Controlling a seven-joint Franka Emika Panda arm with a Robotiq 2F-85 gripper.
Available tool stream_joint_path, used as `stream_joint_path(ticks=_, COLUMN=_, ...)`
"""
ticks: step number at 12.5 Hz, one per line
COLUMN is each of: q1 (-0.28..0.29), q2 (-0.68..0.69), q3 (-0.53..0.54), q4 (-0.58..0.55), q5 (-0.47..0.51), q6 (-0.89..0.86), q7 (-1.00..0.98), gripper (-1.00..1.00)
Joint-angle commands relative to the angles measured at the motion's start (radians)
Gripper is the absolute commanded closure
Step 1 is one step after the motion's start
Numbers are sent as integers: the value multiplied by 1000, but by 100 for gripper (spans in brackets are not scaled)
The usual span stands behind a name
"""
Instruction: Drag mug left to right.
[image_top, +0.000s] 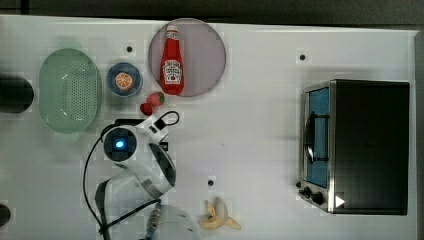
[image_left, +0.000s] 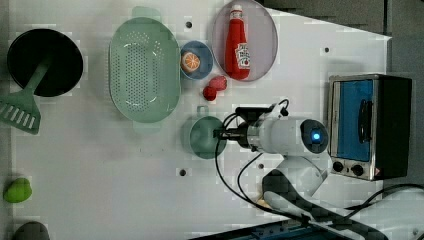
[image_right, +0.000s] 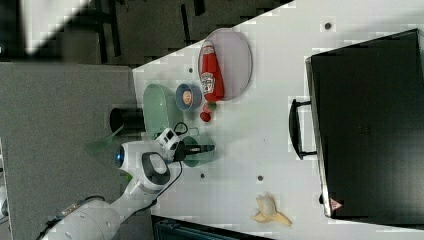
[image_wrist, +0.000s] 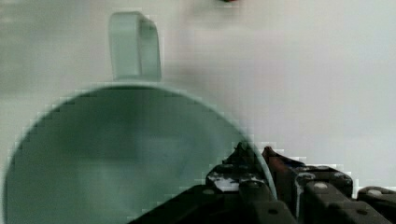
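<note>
The pale teal-green mug (image_left: 204, 140) stands on the white table between the green basket and the arm, in the left view. Its handle (image_wrist: 134, 46) points toward the strawberries. In the wrist view the mug (image_wrist: 126, 158) is seen from above, and my gripper (image_wrist: 254, 153) straddles its rim: one dark finger is inside the wall, the other outside, pinched close on it. The gripper (image_left: 220, 134) sits at the mug's edge nearest the arm. In the right view the mug (image_right: 199, 156) lies under the gripper (image_right: 210, 148). In the top view the arm (image_top: 135, 150) covers the mug.
A perforated green basket (image_top: 70, 90), a blue dish with an orange slice (image_top: 124, 80) and strawberries (image_top: 152, 102) lie near the mug. A ketchup bottle (image_top: 172, 60) rests on a grey plate. A toaster oven (image_top: 355, 145) stands at the top view's right; a banana (image_top: 217, 217) lies near the front.
</note>
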Motion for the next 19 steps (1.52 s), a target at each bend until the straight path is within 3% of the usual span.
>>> stream_joint_path(ticks=1, q1=-84, q2=-51, q3=-5, q4=-29, q5=-3, q6=-7, q7=-83, gripper=65)
stream_joint_path(ticks=7, q1=-173, q2=-78, q3=-21, q4=-68, q5=-3, q6=-7, q7=-266, gripper=65)
stream_joint_path(ticks=19, q1=-307, q2=-95, q3=-122, q4=-73, q5=-3, q6=-7, q7=-429, gripper=65)
